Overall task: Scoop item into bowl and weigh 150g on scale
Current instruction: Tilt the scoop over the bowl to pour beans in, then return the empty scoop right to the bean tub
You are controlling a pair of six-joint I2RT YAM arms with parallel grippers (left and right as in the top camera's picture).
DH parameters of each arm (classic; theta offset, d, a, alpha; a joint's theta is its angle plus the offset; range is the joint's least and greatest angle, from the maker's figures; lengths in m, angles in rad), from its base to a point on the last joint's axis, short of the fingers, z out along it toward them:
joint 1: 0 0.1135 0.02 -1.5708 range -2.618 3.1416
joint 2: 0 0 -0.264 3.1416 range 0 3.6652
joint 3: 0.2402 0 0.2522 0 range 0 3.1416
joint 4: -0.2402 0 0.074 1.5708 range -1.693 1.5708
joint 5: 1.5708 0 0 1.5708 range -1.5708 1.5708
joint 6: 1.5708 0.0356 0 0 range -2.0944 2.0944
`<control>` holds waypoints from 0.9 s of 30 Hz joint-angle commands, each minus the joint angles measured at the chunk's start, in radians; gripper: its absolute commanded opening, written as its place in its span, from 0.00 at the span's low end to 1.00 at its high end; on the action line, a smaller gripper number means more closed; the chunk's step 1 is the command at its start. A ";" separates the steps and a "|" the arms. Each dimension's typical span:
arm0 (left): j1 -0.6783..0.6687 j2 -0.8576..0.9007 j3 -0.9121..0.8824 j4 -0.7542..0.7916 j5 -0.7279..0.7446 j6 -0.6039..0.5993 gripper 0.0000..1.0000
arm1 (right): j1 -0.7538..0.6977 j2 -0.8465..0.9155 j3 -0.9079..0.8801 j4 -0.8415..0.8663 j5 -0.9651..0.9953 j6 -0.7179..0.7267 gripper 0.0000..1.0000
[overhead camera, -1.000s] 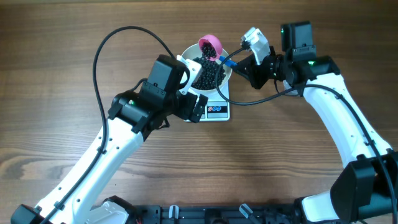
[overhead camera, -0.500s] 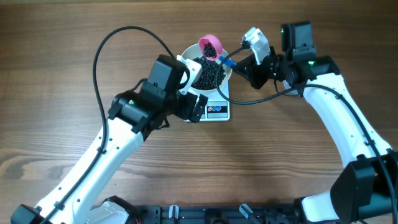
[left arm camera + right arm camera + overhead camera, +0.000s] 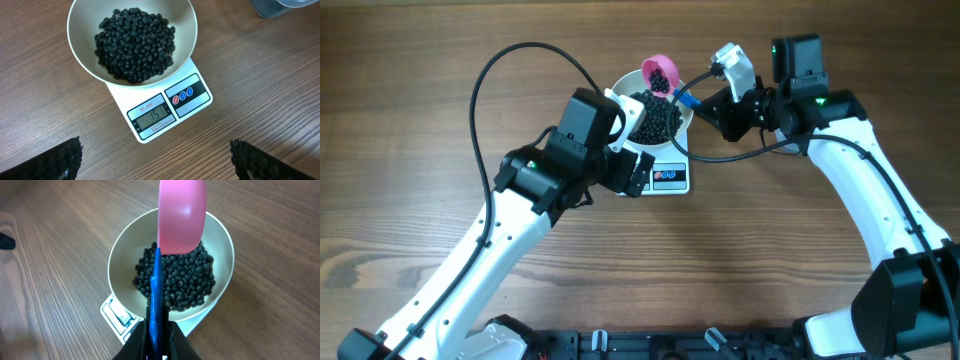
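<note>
Rolling loose, the beans [image 3: 135, 42] look light and spill-prone, best moved by the scoop [image 3: 181, 215], whose stiff handle the right hand [image 3: 159, 330] clenches; the left hand [image 3: 155, 160] hangs released.

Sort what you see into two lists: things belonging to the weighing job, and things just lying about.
Job: black beans in the white bowl; scale under it; pink scoop over the bowl, held by the right hand; clear tub, cut off at the left wrist view's edge.
Lying about: wooden table; left hand, open and empty.
</note>
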 commanded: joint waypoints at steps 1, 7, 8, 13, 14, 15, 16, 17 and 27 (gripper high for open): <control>-0.008 0.006 -0.007 0.000 0.014 0.015 1.00 | 0.003 -0.021 0.007 0.004 -0.020 0.129 0.04; -0.008 0.006 -0.007 0.000 0.014 0.015 1.00 | 0.003 -0.021 0.007 0.014 -0.024 0.311 0.04; -0.008 0.006 -0.006 0.000 0.014 0.015 1.00 | 0.003 -0.021 0.007 0.019 -0.024 0.325 0.04; -0.008 0.006 -0.006 0.000 0.015 0.015 1.00 | -0.020 -0.025 0.007 0.061 -0.025 0.414 0.04; -0.008 0.006 -0.006 0.000 0.014 0.015 1.00 | -0.037 -0.030 0.007 0.064 -0.027 0.434 0.04; -0.008 0.006 -0.006 0.000 0.015 0.015 1.00 | -0.061 -0.038 0.007 0.065 -0.040 0.442 0.04; -0.007 0.006 -0.006 0.000 0.014 0.015 1.00 | -0.079 -0.045 0.007 0.066 -0.058 0.442 0.04; -0.007 0.006 -0.006 0.000 0.014 0.015 1.00 | -0.105 -0.054 0.007 0.066 -0.085 0.441 0.04; -0.008 0.006 -0.007 0.000 0.014 0.015 1.00 | -0.439 -0.121 0.007 -0.008 -0.182 0.438 0.04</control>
